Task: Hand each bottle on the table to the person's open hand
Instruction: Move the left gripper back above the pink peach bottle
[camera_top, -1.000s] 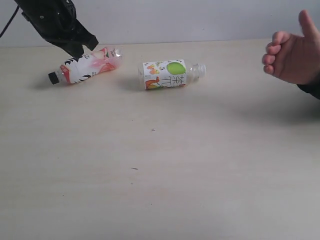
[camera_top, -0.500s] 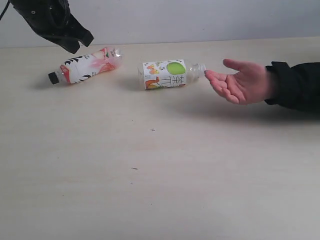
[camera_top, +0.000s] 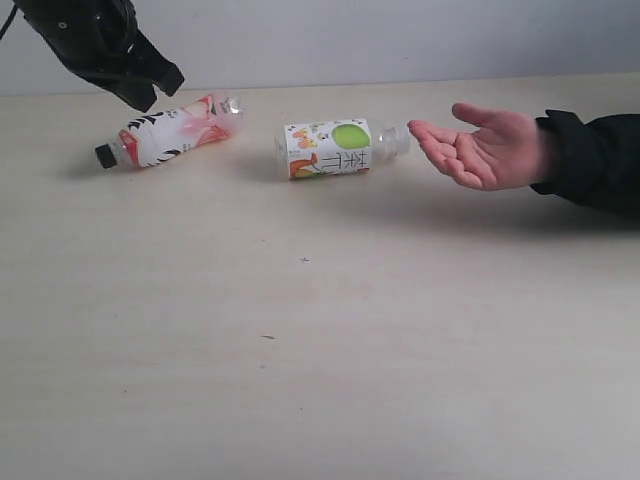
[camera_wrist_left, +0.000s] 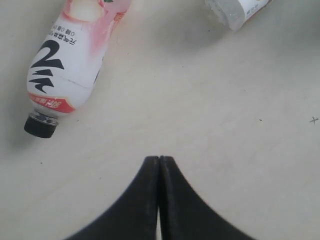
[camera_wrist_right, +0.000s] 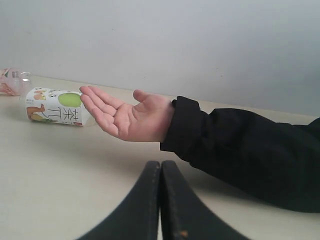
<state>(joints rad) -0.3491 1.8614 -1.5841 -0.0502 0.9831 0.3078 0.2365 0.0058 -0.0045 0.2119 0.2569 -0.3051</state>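
Two bottles lie on their sides on the table. The pink-red bottle with a black cap is at the far left. The green-spotted bottle lies near the middle back. The person's open hand hovers palm up just right of the green-spotted bottle's neck. My left gripper hangs shut and empty above the pink-red bottle. My right gripper is shut and empty, over the table, near the black sleeve.
A pale wall runs along the table's back edge. A few tiny dark specks mark the tabletop. The sleeved forearm reaches in from the right edge.
The hand has opened from a fist and reached in from the right toward the green-spotted bottle. My left gripper has lifted a little up and left off the pink-red bottle.
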